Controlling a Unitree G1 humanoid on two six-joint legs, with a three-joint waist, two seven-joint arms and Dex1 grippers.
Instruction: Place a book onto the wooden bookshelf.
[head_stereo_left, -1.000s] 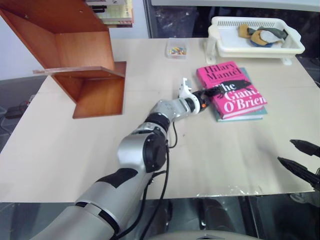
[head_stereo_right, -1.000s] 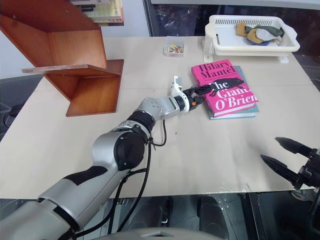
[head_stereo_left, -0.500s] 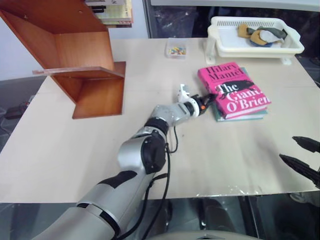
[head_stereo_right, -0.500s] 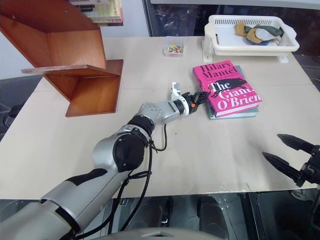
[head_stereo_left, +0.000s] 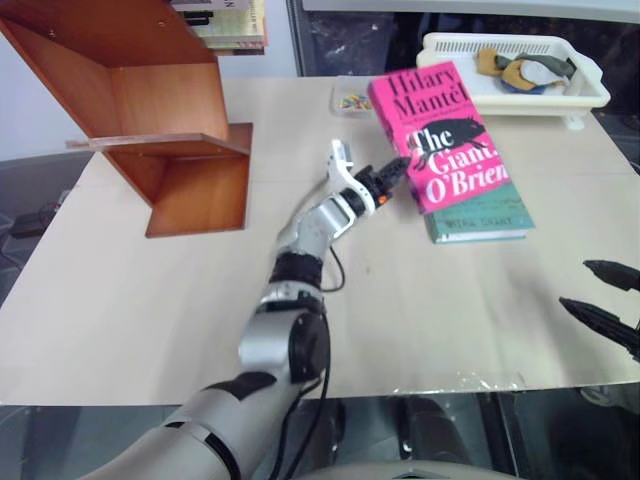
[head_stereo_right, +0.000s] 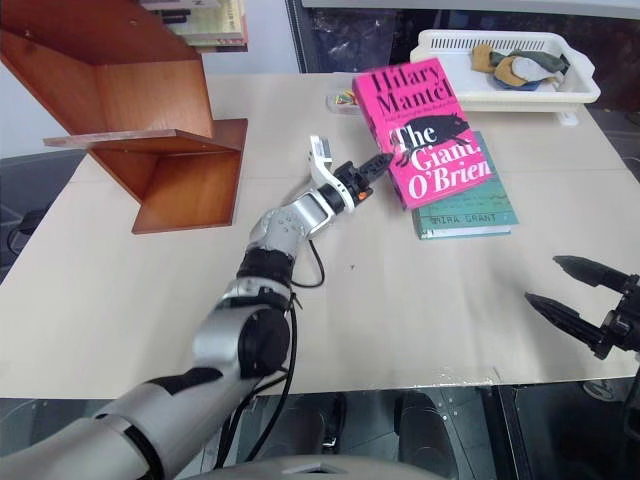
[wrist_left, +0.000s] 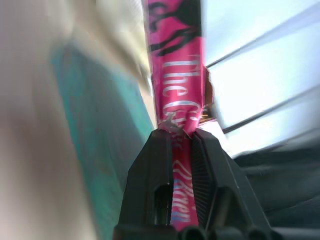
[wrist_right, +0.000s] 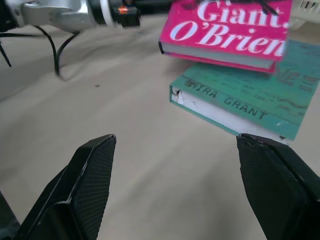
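The table (head_stereo_left: 150, 300) carries everything, and the bookshelf (head_stereo_left: 150, 110) stands at its far left corner, its slanted boards leaving open angular bays that face the middle of the table, so a book can be slid in from that side. A white basket (head_stereo_left: 515, 75) with a few cloth-like things sits at the far right edge, out of the path between book and shelf.

The pink book (head_stereo_left: 435, 130) is in the air above the far right part of the table, tilted with its cover toward the head camera. It is clear of the teal book (head_stereo_left: 480, 212), which lies flat below it near the right edge. A small clear box (head_stereo_left: 350, 100) sits at the far edge, just behind the raised book.

The left gripper (head_stereo_right: 378, 163) is clamped on the pink book's near left edge; in the left wrist view the fingers (wrist_left: 155, 170) press on the book's whole thickness from either side. Gripping at the edge probably leaves most of the book free to enter a bay first.

The right gripper (head_stereo_right: 575, 290) waits over the near right corner with fingers spread wide, holding nothing, well apart from the books.
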